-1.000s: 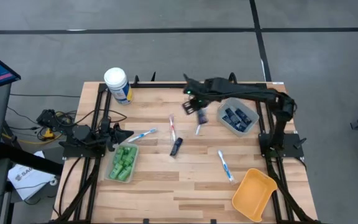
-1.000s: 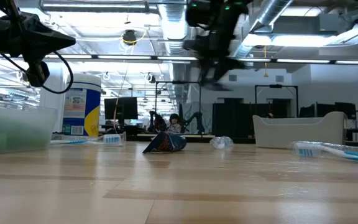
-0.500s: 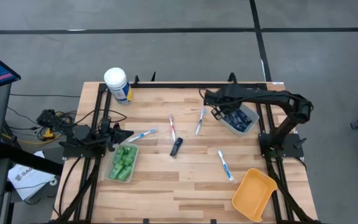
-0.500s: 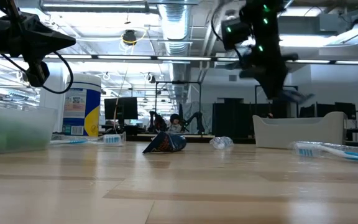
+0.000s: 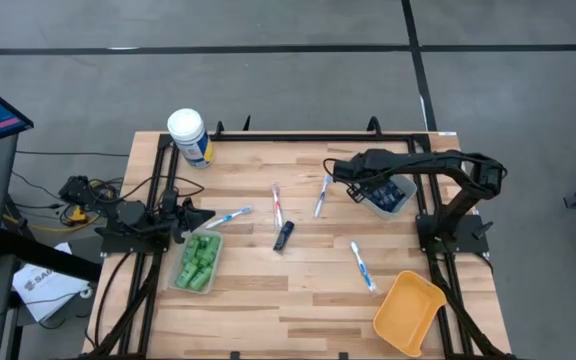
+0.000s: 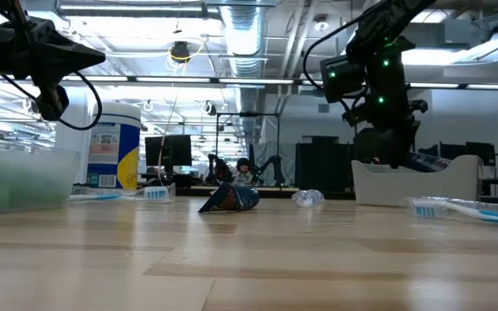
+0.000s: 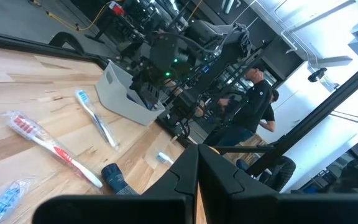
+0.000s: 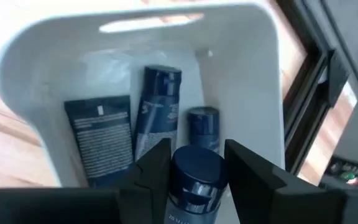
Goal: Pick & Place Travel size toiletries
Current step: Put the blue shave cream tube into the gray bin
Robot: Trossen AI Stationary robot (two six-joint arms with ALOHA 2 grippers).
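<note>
Dark navy flat tube (image 8: 194, 180) w/ a rounded cap sits clamped between the right gripper (image 8: 196, 163) fingers, jaws closed on its cap end, hanging over the pale grey plastic bin (image 8: 263, 74). Three more navy tubes (image 8: 157, 112) lie flat on the bin floor just below. Judging by looks: tube is light, soft-walled, glossy so prob slippery; the stiff cap/shoulder is the sane place to pinch, squeezing the belly would deform it. Release should be easy, short drop onto the others.

Outward: in the high view the right gripper (image 5: 360, 178) hovers at the bin's (image 5: 404, 197) near-centre edge, right side of the wooden table (image 5: 258, 310). Another navy tube (image 5: 284, 235) lies mid-table, near a red-white toothbrush (image 5: 277, 205); blue-white toothbrushes at (image 5: 321, 196), (image 5: 363, 266), (image 5: 230, 215). These are thin, stiff, light; grip mid-handle across the narrow side.

Clear tray of bright green small bottles (image 5: 199, 261) sits left-front; empty-looking yellow bin (image 5: 408, 310) right-front corner. White-lidded canister (image 5: 189, 136) at the back left.

Left gripper (image 5: 200, 214) parked beside the green tray, jaws shut, holding nothing. A person (image 7: 253, 102) stands in the room beyond
</note>
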